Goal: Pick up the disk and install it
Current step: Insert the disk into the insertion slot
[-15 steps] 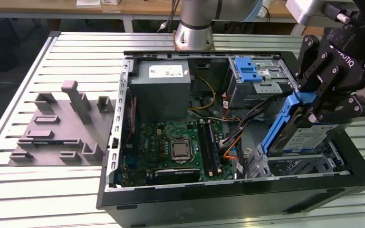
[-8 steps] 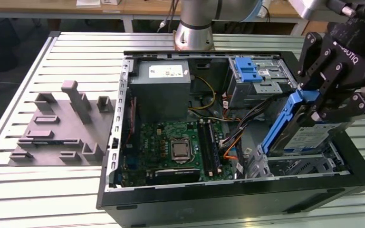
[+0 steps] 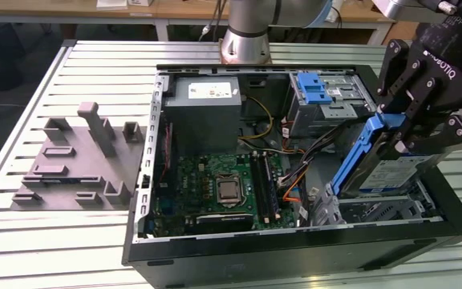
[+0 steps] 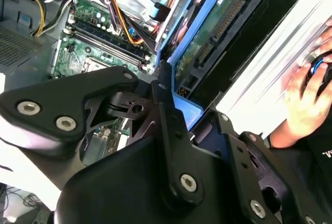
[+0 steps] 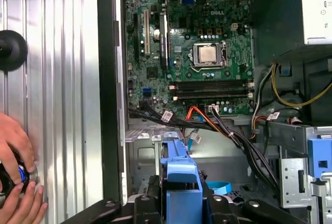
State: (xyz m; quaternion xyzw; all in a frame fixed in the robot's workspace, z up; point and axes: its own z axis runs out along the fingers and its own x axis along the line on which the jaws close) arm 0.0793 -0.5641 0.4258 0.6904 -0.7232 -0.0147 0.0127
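Right now my gripper [image 3: 423,133] is pinching the disk [image 3: 387,174] by its blue carrier frame, with fingers pressed on either side, at the exterior view's right. The disk hangs tilted over the metal drive cage [image 3: 375,211] in the lower right of the open computer case [image 3: 295,253]; I cannot tell whether they touch. Toward the exterior view's left lies the motherboard [image 3: 219,186], with the grey power supply [image 3: 203,105] above it in the frame. Outside the case, the first wrist view shows a person's hand [image 5: 13,143] over the slatted table [image 5: 62,79].

One disk [image 3: 385,176], one pincer [image 3: 415,141], one computer case [image 3: 295,242].
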